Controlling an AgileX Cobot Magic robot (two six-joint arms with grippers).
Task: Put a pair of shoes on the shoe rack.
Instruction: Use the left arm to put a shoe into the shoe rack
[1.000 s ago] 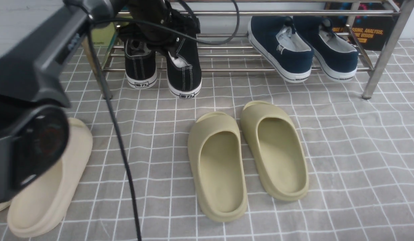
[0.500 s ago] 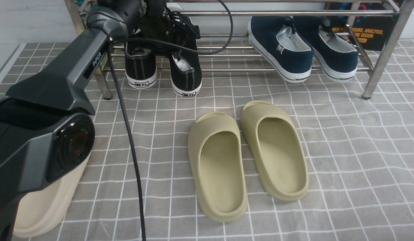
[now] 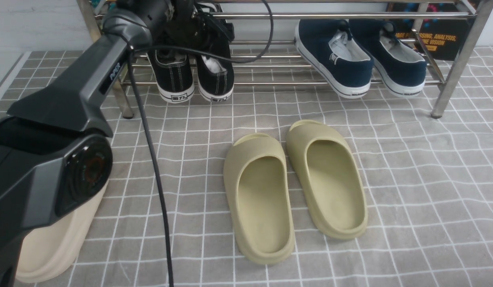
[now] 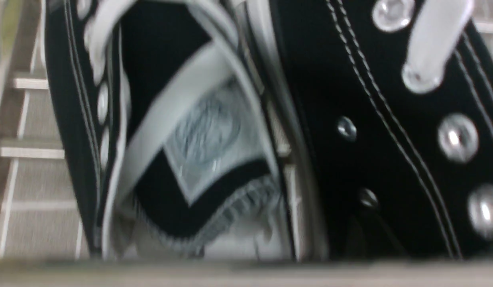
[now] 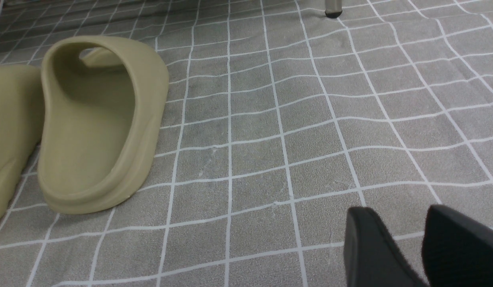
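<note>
The sneakers [image 3: 215, 76] lie at the left jaws, heels toward the robot; whether those grip, I cannot tell.

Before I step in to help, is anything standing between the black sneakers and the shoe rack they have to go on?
Nothing visible does: both black sneakers already sit on the lower bars of the shoe rack. The olive slides lie in front, out of the way.
</note>
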